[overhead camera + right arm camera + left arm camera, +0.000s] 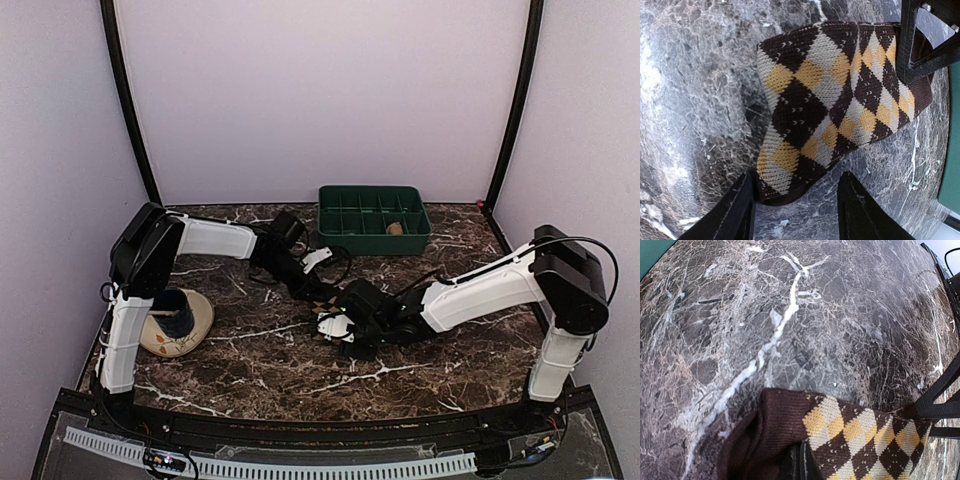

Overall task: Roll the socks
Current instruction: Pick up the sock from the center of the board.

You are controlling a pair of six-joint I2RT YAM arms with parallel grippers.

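**Item: sock** (830, 105), diamond check in brown, cream and yellow, with a plain dark brown cuff. It is laid flat on the marble table (250, 370), near the middle, between the two grippers.

**Left gripper** (322, 297): the fingers are pressed together. The brown cuff end of the sock is seen directly at them in the left wrist view and appears to be pinched there. In the right wrist view its black frame is seen over that same end of the sock.

**Right gripper** (796, 175): the jaws are about halfway open and closing, lowered to the table at the sock's opposite end. One finger (740, 210) is touched by the sock's corner. The other finger (860, 210) is kept apart from the fabric, with bare marble showing between the two. Nothing is clamped.

**Also on the table:**
- Green tray (340, 236), divided into compartments, at the far edge. A small tan thing (396, 228) is held in one near-right compartment, too small to be identified.
- Round cream dish (200, 322) at the left, beside the left arm's base, with a dark blue cup (176, 308) standing on it.
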